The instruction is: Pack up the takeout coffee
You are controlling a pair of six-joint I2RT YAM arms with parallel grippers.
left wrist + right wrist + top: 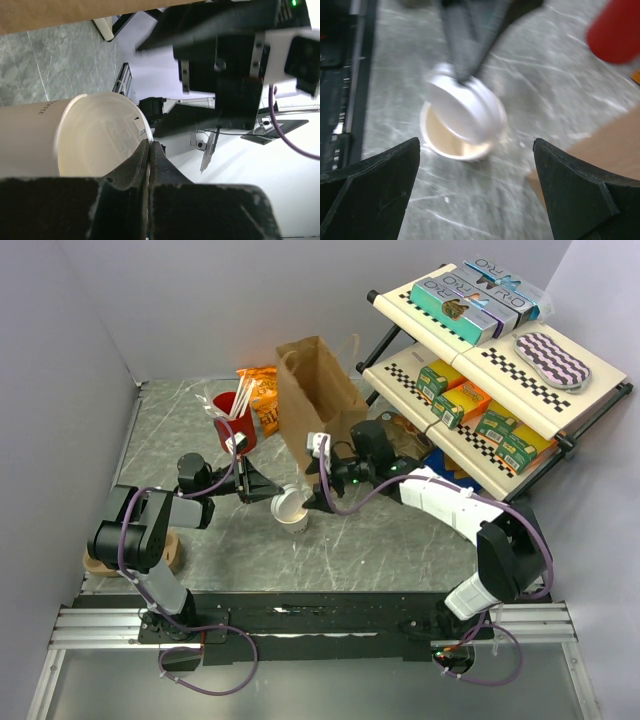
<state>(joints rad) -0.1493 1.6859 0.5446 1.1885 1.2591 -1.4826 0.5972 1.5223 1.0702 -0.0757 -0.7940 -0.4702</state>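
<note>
The takeout coffee's white paper cup (293,517) stands on the grey marble table in front of the brown paper bag (315,400). Its mouth (440,145) is partly uncovered. The white domed lid (465,112) hangs tilted over the mouth, and my left gripper (149,145) is shut on the lid's rim (100,135). The cup's wall (25,135) lies just behind the lid in the left wrist view. My right gripper (476,150) hovers open above the cup, with nothing between its fingers (380,185). In the top view the left gripper (277,497) and the right gripper (312,498) meet over the cup.
A red cup with white sticks (235,425) and an orange snack bag (262,390) stand behind the left arm. A tilted shelf rack (500,370) with boxes fills the right side. A brown moulded piece (172,555) lies by the left arm's base.
</note>
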